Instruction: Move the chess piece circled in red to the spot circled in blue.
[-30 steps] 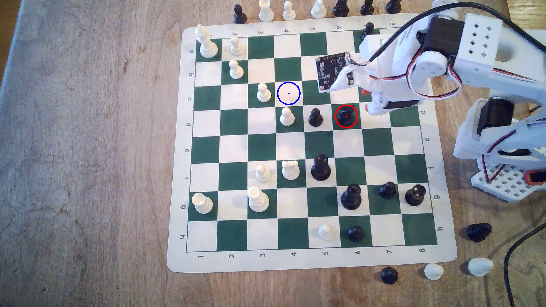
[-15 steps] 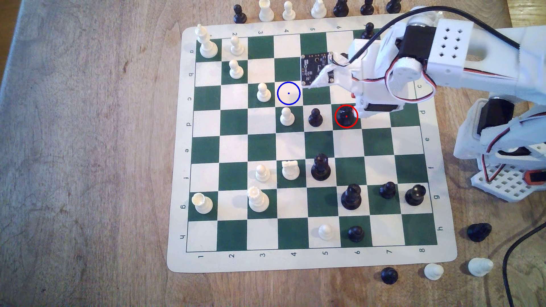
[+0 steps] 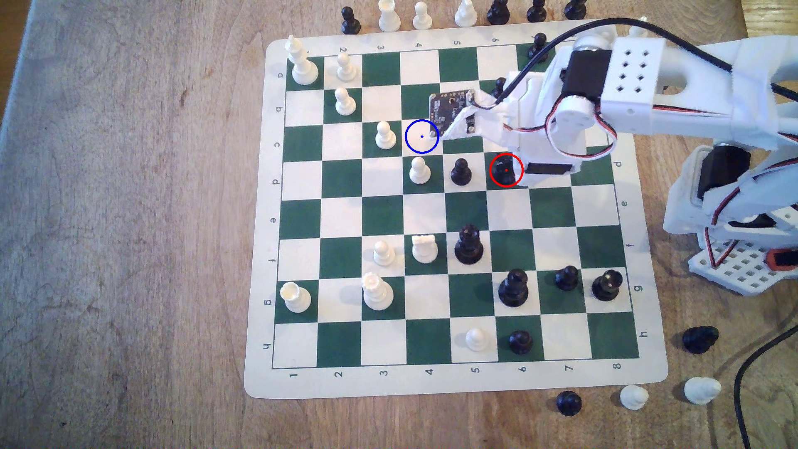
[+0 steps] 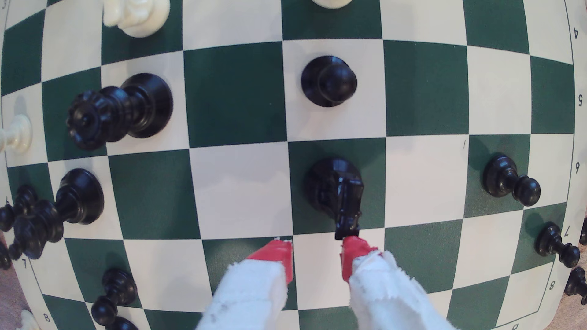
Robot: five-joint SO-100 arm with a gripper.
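Spread apart, our claw (image 4: 314,246) hangs just short of the knight (image 4: 336,193), one red fingertip (image 4: 352,250) right at its head, nothing pinched. We see the knight upright on its red-ringed green square, a pawn (image 4: 328,81) one square beyond it. Farther out from the claw lies the spot (image 3: 422,136), bare.

In the exterior view the arm (image 3: 539,129) covers the right edge of the black knight (image 3: 503,168) and hides the claw. A black pawn (image 3: 499,86) peeks from behind it. In the wrist view a white piece (image 4: 136,16) is cut off by the frame edge.
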